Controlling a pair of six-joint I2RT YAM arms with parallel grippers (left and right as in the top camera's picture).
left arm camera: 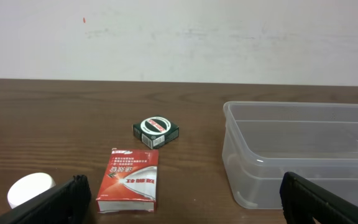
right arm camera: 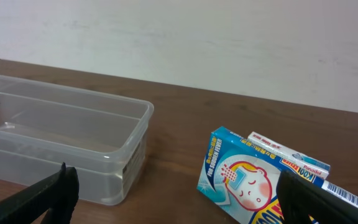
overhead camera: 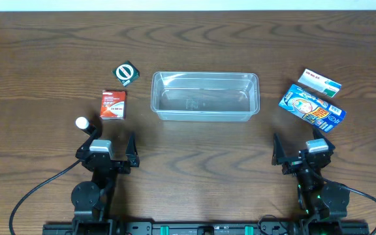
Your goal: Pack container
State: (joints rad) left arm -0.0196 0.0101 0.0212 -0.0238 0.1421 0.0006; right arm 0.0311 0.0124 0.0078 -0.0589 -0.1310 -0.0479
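2 spread wide: left gripper (overhead camera: 114, 141), right gripper (overhead camera: 297, 145) | container (overhead camera: 204, 117) ahead, between

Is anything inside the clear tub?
No, the tub holds nothing; only the wood of the table shows through its clear floor.

White box (right arm camera: 284, 155) — "Panadol", blue box (right arm camera: 241, 180) — barcode on edge, red box (left arm camera: 129, 180) lettering unreadable
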